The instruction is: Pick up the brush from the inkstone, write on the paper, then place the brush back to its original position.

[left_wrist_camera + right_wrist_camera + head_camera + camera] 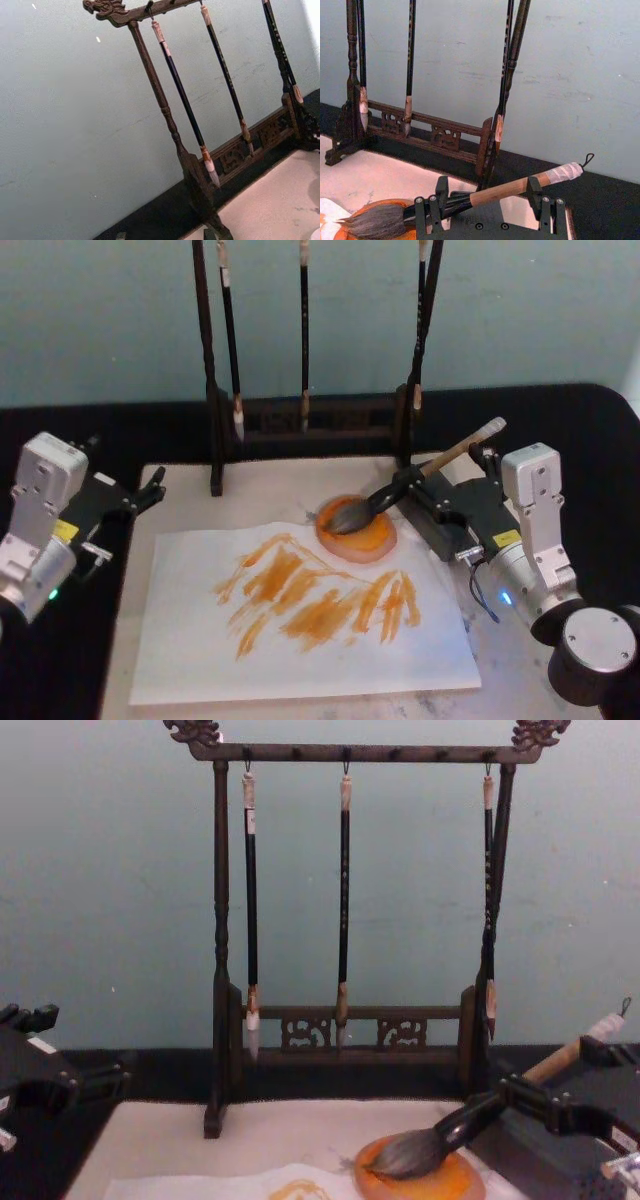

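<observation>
The brush (420, 480) lies tilted, its grey bristles resting on the orange inkstone (372, 540) and its tan handle rising to the back right. My right gripper (445, 475) is open around the handle, one finger near the ferrule and one near the white end; the right wrist view shows the brush (510, 187) lying across that open gripper (485, 210). The paper (300, 640) lies in front of the inkstone, with orange strokes across its middle. My left gripper (122, 468) is parked open at the mat's left edge.
A dark wooden rack (300, 425) with three thin hanging brushes stands at the back, just behind the inkstone. A cream mat (185, 505) lies under the paper. Black tabletop (590, 420) surrounds the mat. A grey block (430, 525) sits under the right gripper.
</observation>
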Robot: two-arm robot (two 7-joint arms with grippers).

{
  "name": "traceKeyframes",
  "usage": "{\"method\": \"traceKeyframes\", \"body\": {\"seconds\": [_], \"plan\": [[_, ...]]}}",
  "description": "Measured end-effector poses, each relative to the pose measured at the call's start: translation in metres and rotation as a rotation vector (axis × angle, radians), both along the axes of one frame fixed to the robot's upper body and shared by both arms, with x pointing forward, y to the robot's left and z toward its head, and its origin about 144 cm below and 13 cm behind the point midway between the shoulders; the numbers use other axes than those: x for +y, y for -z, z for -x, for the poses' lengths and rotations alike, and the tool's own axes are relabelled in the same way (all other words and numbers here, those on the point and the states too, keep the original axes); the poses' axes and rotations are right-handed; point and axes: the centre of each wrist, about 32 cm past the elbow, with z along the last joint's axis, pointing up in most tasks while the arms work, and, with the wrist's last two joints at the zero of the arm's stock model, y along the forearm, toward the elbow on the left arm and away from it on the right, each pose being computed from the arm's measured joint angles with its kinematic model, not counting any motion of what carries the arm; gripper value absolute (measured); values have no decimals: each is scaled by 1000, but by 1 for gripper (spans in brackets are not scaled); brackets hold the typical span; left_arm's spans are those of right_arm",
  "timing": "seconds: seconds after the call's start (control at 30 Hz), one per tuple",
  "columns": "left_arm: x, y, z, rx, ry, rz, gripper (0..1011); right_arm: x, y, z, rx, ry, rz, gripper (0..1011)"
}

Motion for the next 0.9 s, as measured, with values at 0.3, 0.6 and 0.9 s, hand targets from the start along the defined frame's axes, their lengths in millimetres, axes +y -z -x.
{"method": "traceKeyframes", "body": {"seconds": [0.3,0.6,0.9], "plan": [[0,0,0,0,0,0,1001,0,0,0,0,0,0,1000],[0,0,0,0,0,0,1001,0,0,0,0,0,0,1000],[0,0,0,0,0,0,1001,0,0,0,0,0,0,1000]]}}
